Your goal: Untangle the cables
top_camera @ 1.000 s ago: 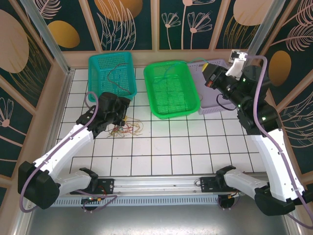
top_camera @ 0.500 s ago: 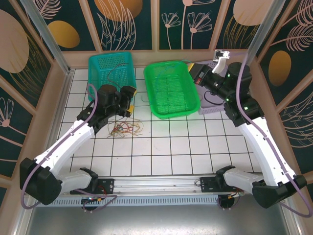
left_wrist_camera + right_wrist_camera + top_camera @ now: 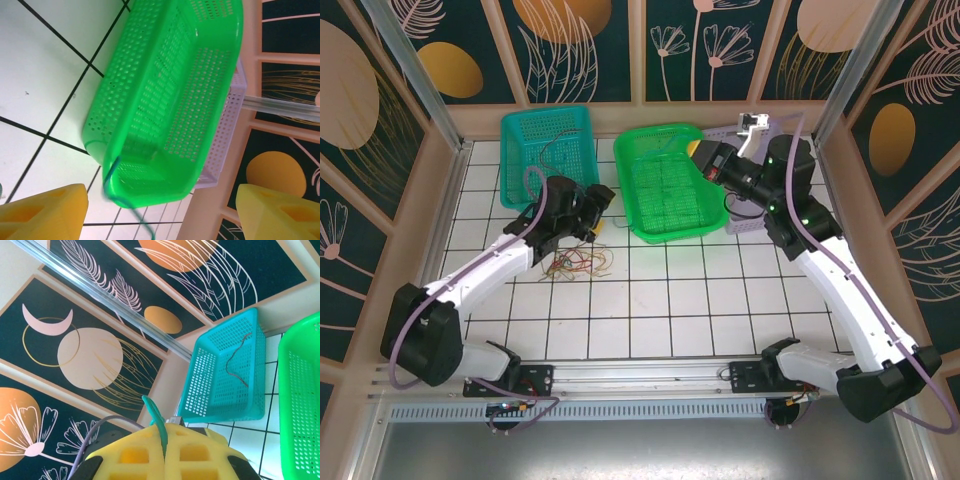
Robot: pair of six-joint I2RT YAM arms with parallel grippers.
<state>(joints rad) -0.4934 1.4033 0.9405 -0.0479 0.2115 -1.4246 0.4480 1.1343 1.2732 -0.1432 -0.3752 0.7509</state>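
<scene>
- Top view: the left gripper is out over the white tiled table, in the gap between the teal basket and the green basket. The arm is bent sharply at the elbow. I can't really judge the jaws from up here.
- The tangle of cables, thin red and yellowish wires, sits on the tiles just on the near side of that gripper.
- Same view: the right gripper hangs at the green basket's right rim. Its arm is raised high and bent at the elbow, in front of the lavender basket. A dark cable squiggles inside the teal basket.
- Left wrist: the left gripper has its chunky yellow fingers spread wide, with nothing clamped. A thin green cable dangles loose between them, in front of the green basket's corner. That basket is perforated plastic mesh, and the lavender basket is right up against it.
- Right wrist: the right gripper has its yellow pads pressed tight together, pinching a green cable that pokes up out of the seam. Beyond it are the teal basket with the dark cable in it, and the green basket's edge.
</scene>
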